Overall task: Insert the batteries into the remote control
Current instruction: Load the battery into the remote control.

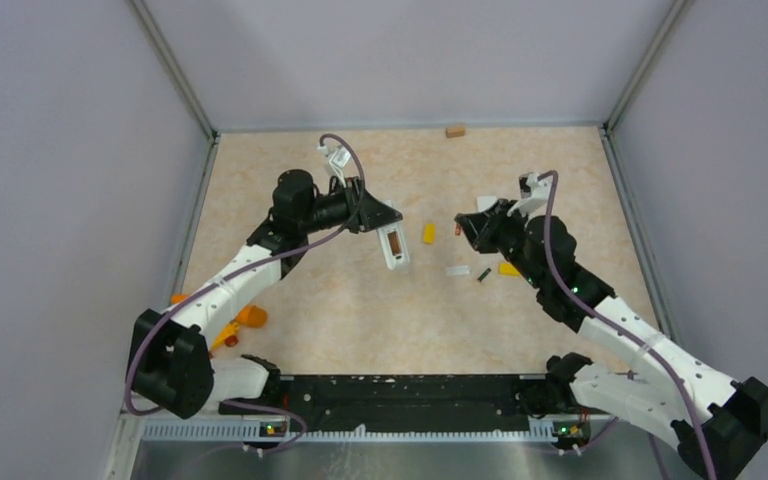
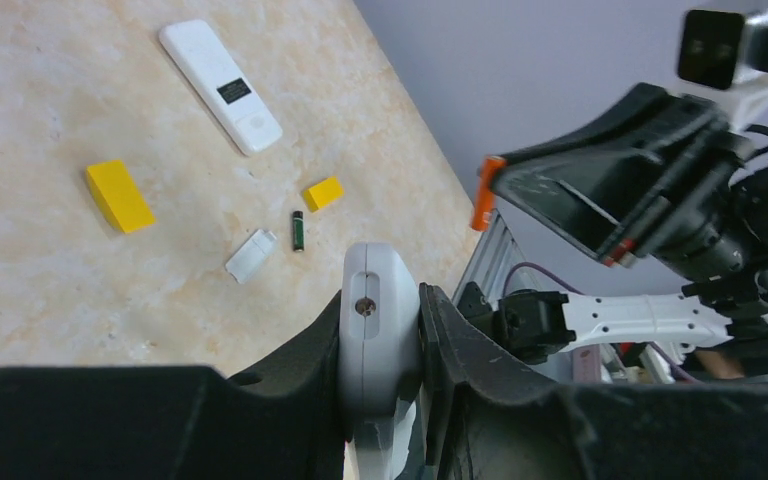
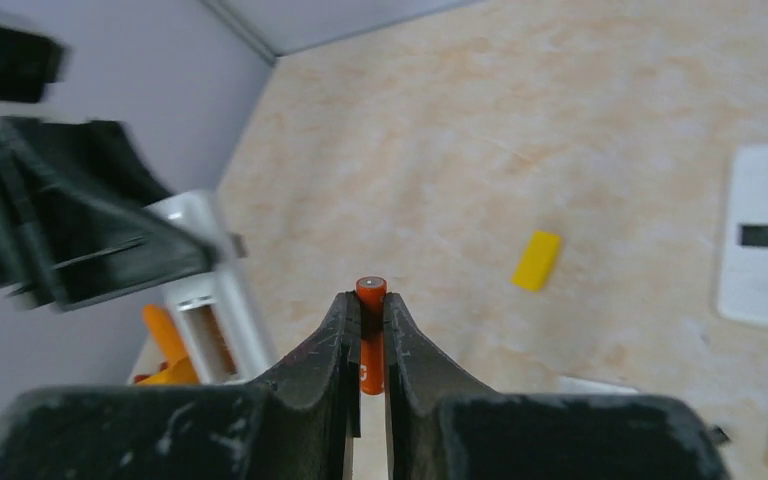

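Observation:
My left gripper [image 1: 384,224] is shut on the slim white remote control [image 1: 395,246] and holds it above the table, its battery recess facing up with something brown inside. In the left wrist view the remote's end [image 2: 380,320] sits clamped between the jaws. My right gripper [image 1: 464,228] is shut on the orange-and-black battery [image 3: 370,340], held in the air just right of the remote [image 3: 210,290]. A dark battery [image 1: 483,274] lies on the table, and it also shows in the left wrist view [image 2: 298,230]. A third battery is not clearly visible.
A second white remote with a small screen [image 2: 222,85] lies under the right arm. A small white cover [image 1: 457,270] and two yellow blocks [image 1: 428,233] [image 1: 508,268] lie mid-table. A brown block [image 1: 454,130] sits at the back wall. Orange parts [image 1: 250,316] lie near the left arm.

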Tool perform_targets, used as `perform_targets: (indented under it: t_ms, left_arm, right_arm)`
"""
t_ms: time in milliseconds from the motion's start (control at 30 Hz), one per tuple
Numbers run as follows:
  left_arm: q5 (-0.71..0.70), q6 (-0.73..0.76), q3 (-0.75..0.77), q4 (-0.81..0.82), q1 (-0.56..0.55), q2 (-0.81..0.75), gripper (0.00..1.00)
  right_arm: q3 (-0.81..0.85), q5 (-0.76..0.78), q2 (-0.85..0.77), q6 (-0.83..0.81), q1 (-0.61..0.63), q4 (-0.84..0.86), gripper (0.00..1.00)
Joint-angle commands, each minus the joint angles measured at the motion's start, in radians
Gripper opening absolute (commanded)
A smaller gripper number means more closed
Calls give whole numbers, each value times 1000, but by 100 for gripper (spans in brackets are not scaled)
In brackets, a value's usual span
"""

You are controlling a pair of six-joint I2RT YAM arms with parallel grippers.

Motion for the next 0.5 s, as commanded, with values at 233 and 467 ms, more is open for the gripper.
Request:
perform_targets:
  t_ms: [233,467]
  left_arm:
    - [41,-182,154,-155,6,102,0]
    - [62,-197,178,-236,6,118,0]
  right_arm:
    - [65,-50,93,-253,253,350,2]
    - [88,-39,151,-342,322,391,3]
